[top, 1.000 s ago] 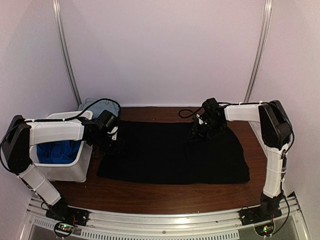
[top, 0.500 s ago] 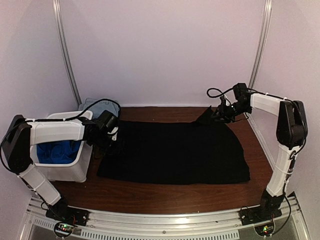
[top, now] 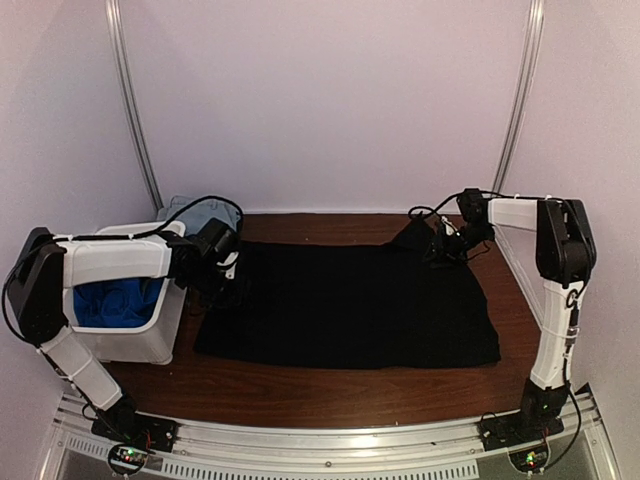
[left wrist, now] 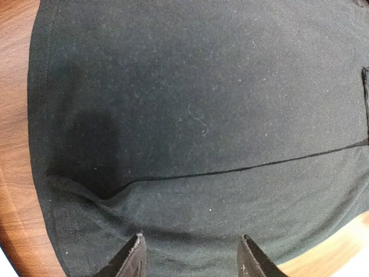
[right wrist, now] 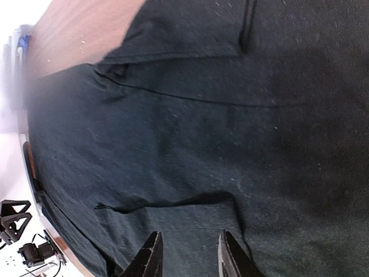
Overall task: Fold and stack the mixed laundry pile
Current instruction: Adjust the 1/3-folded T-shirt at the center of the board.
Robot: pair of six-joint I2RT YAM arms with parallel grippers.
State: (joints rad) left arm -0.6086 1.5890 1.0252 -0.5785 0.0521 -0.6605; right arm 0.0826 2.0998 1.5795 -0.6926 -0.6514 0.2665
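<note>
Left gripper point(left wrist: 190, 257) spread wide; right gripper point(right wrist: 189, 257) narrow, hold not determinable. Black cloth point(top: 350, 305) laid flat mid-frame, unfolded. Royal-blue fabric point(top: 110, 300) seen in bin point(top: 150, 345), lower left. Light-blue clothing stacked behind bin.

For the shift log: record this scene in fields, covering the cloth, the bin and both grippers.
black cloth: spread flat on the table, far right corner bunched up
white bin: left of the cloth, royal-blue fabric inside
left gripper: open, over the cloth's left edge
right gripper: open, near the cloth's far right corner
</note>
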